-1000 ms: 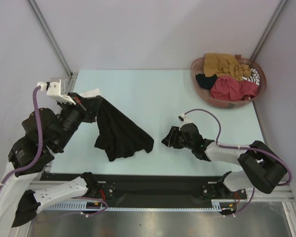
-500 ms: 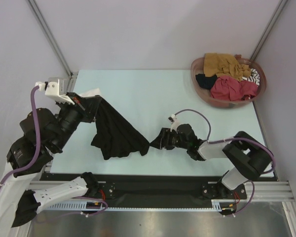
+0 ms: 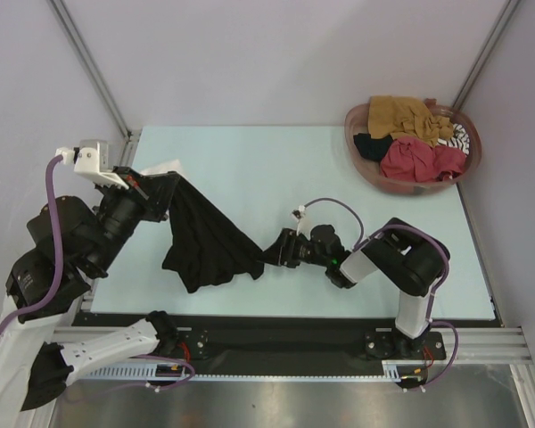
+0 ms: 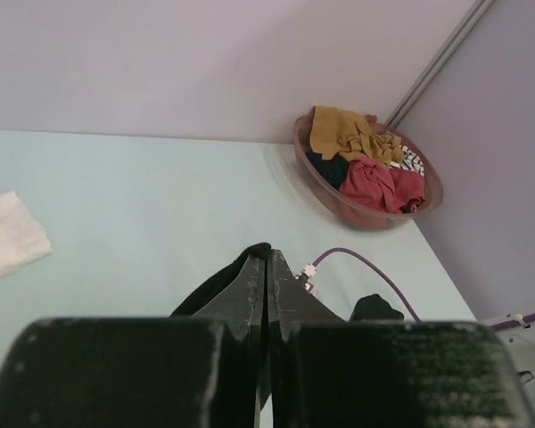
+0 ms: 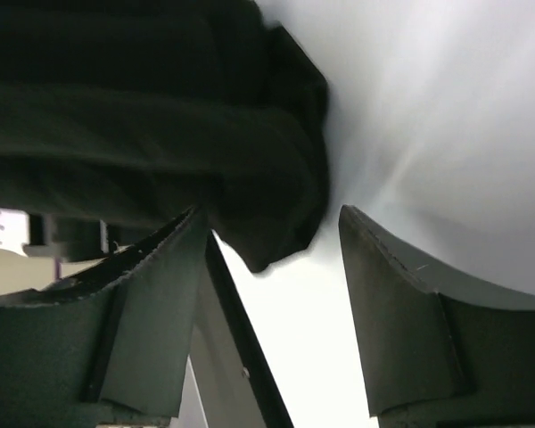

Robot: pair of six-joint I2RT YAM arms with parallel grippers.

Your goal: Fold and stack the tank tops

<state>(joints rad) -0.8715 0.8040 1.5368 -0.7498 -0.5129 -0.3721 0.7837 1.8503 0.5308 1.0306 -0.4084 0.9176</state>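
While the large limp black cloth tank top (image 3: pixel 205 242) drapes across the left-centre of the pale blue table (image 3: pixel 339 174), the left gripper (image 3: pixel 156 196) is clenched on its upper corner at frame left. The right gripper (image 3: pixel 278 250), at centre, stands released, its fingers apart with the garment's lower-right corner between them. A folded white tank top (image 3: pixel 160 167) lies upper left, and a round reddish-brown plastic basket (image 3: pixel 355 152) of coloured tops sits upper right.

Black-and-white arms (image 3: pixel 80 236) trail purple cables (image 3: pixel 330 201).
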